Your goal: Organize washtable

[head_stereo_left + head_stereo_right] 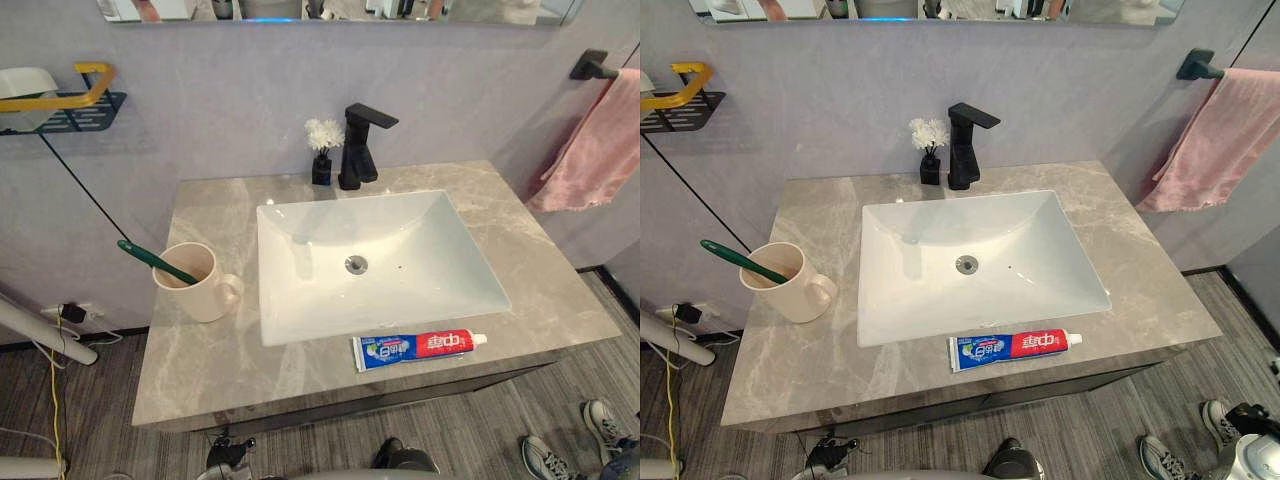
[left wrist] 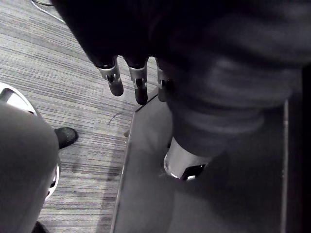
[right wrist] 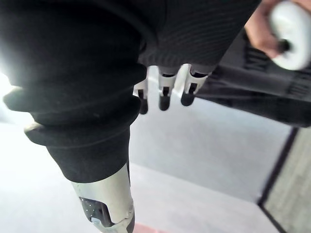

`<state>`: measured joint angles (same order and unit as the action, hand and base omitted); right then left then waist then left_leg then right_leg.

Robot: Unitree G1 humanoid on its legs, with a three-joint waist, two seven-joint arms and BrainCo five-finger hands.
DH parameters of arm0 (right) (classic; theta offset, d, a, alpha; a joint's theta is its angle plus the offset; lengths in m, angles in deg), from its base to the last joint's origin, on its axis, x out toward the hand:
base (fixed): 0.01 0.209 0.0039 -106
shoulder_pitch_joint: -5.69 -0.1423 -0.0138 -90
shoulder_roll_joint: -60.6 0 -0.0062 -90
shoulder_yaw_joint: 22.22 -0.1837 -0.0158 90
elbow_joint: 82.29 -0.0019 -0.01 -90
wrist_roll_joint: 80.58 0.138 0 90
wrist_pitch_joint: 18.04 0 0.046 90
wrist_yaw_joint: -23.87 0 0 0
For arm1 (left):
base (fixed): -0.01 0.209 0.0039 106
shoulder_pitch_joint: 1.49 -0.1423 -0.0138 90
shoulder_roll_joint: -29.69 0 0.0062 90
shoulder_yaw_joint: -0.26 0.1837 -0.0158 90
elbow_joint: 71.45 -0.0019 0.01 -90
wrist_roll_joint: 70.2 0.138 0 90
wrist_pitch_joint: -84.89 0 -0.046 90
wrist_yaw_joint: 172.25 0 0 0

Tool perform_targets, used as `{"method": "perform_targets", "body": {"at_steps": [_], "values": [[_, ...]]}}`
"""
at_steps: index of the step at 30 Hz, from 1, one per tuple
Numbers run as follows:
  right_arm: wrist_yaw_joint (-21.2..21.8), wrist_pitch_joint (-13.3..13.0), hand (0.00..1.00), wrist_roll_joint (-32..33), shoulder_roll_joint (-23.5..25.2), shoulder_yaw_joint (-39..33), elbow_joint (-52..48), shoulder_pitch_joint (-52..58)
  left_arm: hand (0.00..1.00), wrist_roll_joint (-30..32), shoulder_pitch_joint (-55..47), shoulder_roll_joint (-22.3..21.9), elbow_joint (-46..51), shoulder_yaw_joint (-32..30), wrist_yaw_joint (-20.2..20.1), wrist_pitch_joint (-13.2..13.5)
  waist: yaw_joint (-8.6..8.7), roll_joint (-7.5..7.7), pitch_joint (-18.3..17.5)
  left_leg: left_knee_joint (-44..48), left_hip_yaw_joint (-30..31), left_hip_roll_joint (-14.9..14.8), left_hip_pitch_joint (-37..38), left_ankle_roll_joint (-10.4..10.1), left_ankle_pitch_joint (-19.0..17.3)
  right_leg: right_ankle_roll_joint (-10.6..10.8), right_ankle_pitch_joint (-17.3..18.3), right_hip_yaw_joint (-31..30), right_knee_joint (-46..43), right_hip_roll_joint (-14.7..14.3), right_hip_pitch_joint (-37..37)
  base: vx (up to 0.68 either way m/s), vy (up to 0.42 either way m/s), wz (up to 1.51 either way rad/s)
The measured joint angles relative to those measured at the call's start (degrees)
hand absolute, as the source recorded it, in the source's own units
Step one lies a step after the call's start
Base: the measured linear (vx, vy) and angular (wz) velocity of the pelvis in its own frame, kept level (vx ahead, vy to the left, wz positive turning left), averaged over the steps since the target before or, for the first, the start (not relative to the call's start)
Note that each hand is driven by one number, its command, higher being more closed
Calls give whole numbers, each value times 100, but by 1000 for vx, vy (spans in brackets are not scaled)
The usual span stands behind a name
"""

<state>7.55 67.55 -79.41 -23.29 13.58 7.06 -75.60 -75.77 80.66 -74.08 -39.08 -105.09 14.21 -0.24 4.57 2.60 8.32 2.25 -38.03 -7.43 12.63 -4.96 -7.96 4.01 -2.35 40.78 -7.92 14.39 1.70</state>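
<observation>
A red, white and blue toothpaste tube (image 1: 418, 347) lies flat on the grey marble counter (image 1: 560, 290), along its front edge just before the white basin (image 1: 370, 260). Left of the basin stands a cream mug (image 1: 195, 283) with a green toothbrush (image 1: 155, 262) leaning out of it to the left. My left hand (image 2: 139, 85) hangs over the wood-look floor beside a dark panel, fingers straight and holding nothing. My right hand (image 3: 164, 97) hangs before a pale wall, its fingers relaxed and empty.
A black faucet (image 1: 358, 148) and a small black vase with a white flower (image 1: 322, 150) stand behind the basin. A pink towel (image 1: 595, 150) hangs at right, a wall shelf (image 1: 60, 100) at left. A person's shoes (image 1: 600, 425) stand at lower right.
</observation>
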Motion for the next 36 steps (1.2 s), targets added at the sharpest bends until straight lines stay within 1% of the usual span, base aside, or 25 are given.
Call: {"method": "perform_targets", "body": {"at_steps": [3, 4, 6, 7, 8, 9, 10, 11, 12, 13, 14, 15, 16, 17, 18, 21, 24, 26, 27, 30, 32, 36], "values": [[5, -6, 0, -268, -7, 79, -628, 11, 0, -29, -118, 7, 87, -6, -3, 1, 80, 48, -90, 17, 5, 52, 15, 23, -7, 0, -1, -25, -69, 70, -11, -23, 30, -1], [31, -23, 0, -306, -27, 246, -885, 14, 0, -48, -123, 6, 87, -2, -3, 0, 95, 53, -94, 35, -6, 64, 30, 42, -19, -1, -1, -62, -90, 84, -19, -13, 30, -8], [91, -76, 0, -304, -107, 489, -1081, 13, 0, -69, -120, 10, 86, -4, -3, -5, 93, 66, -103, 55, -29, 69, 32, 60, -30, -3, -3, -116, -104, 88, -42, -16, 20, -13], [272, -167, 0, -305, -374, 932, -1230, -8, 0, -102, -119, 18, 85, 0, -6, -5, 75, 80, -114, 70, -62, 72, 20, 74, -40, -10, -8, -162, -119, 91, -87, -20, 11, -14], [329, -188, 0, -305, -550, 1194, -1272, -40, 0, -102, -115, 24, 82, 8, -8, -6, 76, 82, -115, 73, -61, 72, 14, 78, -43, -14, -11, -170, -122, 93, -98, -22, 4, -12], [552, -230, 0, -294, -932, 1684, -1345, -112, 0, -101, -110, 29, 80, 33, -18, -5, 73, 84, -115, 70, -54, 69, 8, 82, -47, -19, -14, -173, -122, 93, -100, 0, 0, 0], [667, -271, 0, -294, -1146, 1948, -1375, -159, 0, -103, -106, 29, 80, 86, -19, -5, 58, 81, -118, 68, -40, 68, 5, 82, -47, -19, -14, -168, -122, 93, -96, -21, -17, 5], [1017, -436, 0, -187, -1559, 2525, -1398, -337, 0, -104, -85, 54, 79, 238, -35, -5, 6, 82, -125, 67, 14, 67, -12, 83, -47, -19, -14, -154, -123, 93, -94, -15, -18, 8], [1152, -479, 0, -131, -1674, 2734, -1408, -409, 0, -104, -80, 89, 80, 284, -52, -3, -39, 81, -125, 68, 29, 65, -20, 84, -45, -20, -14, -152, -125, 93, -93, 0, -16, 12], [1386, -557, 0, 4, -1854, 3203, -1406, -562, 0, -105, -57, 95, 80, 401, -109, -1, -98, 86, -139, 79, 65, 61, -43, 94, -35, -21, -15, -144, -124, 96, -91, 7, -7, 11], [1457, -585, 0, 59, -1930, 3466, -1395, -639, 0, -106, -51, 93, 82, 448, -132, 4, -119, 78, -144, 88, 88, 64, -50, 94, -18, -21, -15, -135, -119, 99, -86, 24, -4, 23], [1770, -641, 0, 189, -2071, 4055, -1351, -783, 0, -105, -13, 95, 80, 591, -161, 27, -215, 59, -155, 86, 178, 74, -76, 111, 20, -28, -22, -49, -90, 108, -49, 27, -3, 25], [1871, -643, 0, 245, -2110, 4247, -1326, -817, 0, -103, 3, 94, 82, 649, -178, 46, -241, 55, -156, 86, 213, 76, -87, 122, 29, -27, -22, -1, -82, 116, -29, 78, -9, 55], [2289, -641, 0, 403, -2128, 4704, -1136, -967, 0, -103, 15, 106, 85, 769, -283, 110, -272, 54, -157, 81, 392, 91, -100, 154, 62, -27, -22, 156, -57, 147, 62, 77, -5, 51], [2452, -639, 0, 488, -2149, 4901, -1079, -1000, 0, -102, 25, 121, 85, 849, -296, 132, -303, 50, -157, 75, 462, 107, -104, 174, 76, -18, -28, 184, -27, 154, 105, 81, 5, 46], [2825, -636, 0, 627, -2238, 5346, -1061, -1074, 0, -101, 59, 142, 73, 920, -406, 130, -385, 50, -157, 60, 513, 134, -144, 191, 87, 12, -76, 220, 59, 160, 128, 15, 26, 9], [3088, -620, 0, 783, -2332, 5639, -1043, -1073, 0, -99, 107, 191, -39, 1075, -466, 164, -375, 40, -157, 53, 646, 146, -187, 206, 96, 53, -125, 361, 189, 146, 262, -14, 14, 23], [3267, -611, 0, 784, -2514, 5878, -1044, -1073, 0, -97, 190, 225, -136, 1145, -535, 173, -395, 42, -157, 36, 731, 145, -194, 213, 101, 69, -136, 447, 239, 133, 326, 8, 10, 23], [3407, -569, 0, 786, -2601, 5996, -1046, -1073, 0, -99, 219, 230, -166, 1145, -540, 171, -404, 44, -156, 17, 781, 148, -203, 227, 116, 72, -139, 487, 258, 127, 348, 11, 12, 18], [3591, -491, 0, 784, -2699, 6197, -1045, -1073, 0, -102, 242, 231, -207, 1157, -543, 171, -438, 42, -154, 3, 833, 141, -198, 228, 131, 85, -170, 539, 365, 81, 425, 20, 17, 11], [3723, -411, 0, 783, -2899, 6413, -1050, -1073, 0, -102, 318, 262, -271, 1280, -585, 170, -516, 38, -154, 3, 835, 136, -193, 238, 140, 74, -191, 544, 420, 56, 448, 0, 0, 0], [3936, -391, 0, 760, -3345, 6785, -1082, -1073, 0, -102, 380, 283, -369, 1342, -645, 168, -539, 38, -154, 4, 840, 131, -168, 240, 141, 56, -249, 539, 544, 3, 511, 0, 0, 0]]}}
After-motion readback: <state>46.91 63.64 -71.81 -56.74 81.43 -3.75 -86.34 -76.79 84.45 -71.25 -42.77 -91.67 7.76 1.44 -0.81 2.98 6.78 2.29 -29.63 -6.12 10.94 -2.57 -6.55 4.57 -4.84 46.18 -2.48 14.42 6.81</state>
